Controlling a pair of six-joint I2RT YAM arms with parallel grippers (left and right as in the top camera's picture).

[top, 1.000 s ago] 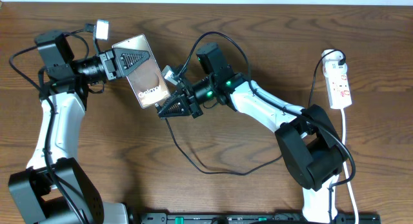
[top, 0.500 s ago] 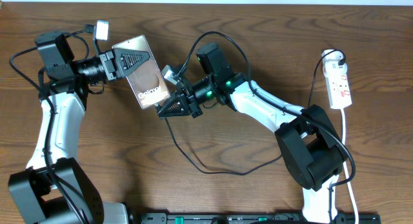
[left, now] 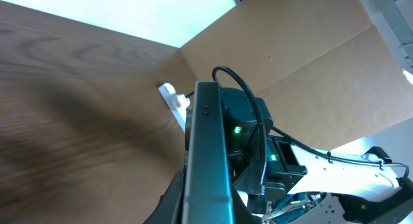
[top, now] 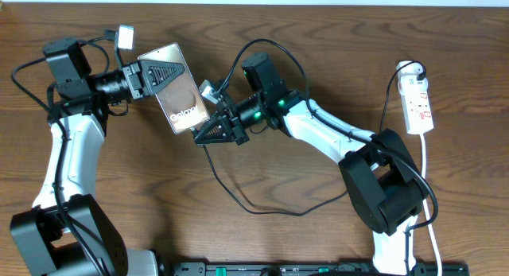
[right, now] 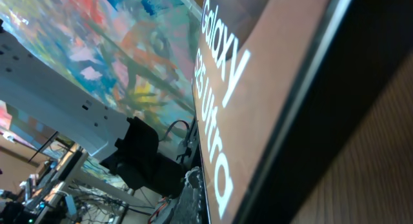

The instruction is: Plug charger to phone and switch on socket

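The phone (top: 181, 97) is pinched at its top end by the left hand (top: 171, 71) above the left-centre part of the counter (top: 143, 196), presenting its lettered end to the right hand (top: 208, 131), pressed together on the charger (top: 238, 198) tip, apparently to line plug with port.

Lower end of the phone (top: 181, 97) boxed in: right gripper (top: 203, 138) tight beside it, no passable gap. Below the right arm (top: 326, 133) the charger (top: 238, 200) loops across the wood. Bare table (top: 159, 196) left of that loop; socket (top: 419, 105) well apart, far right.
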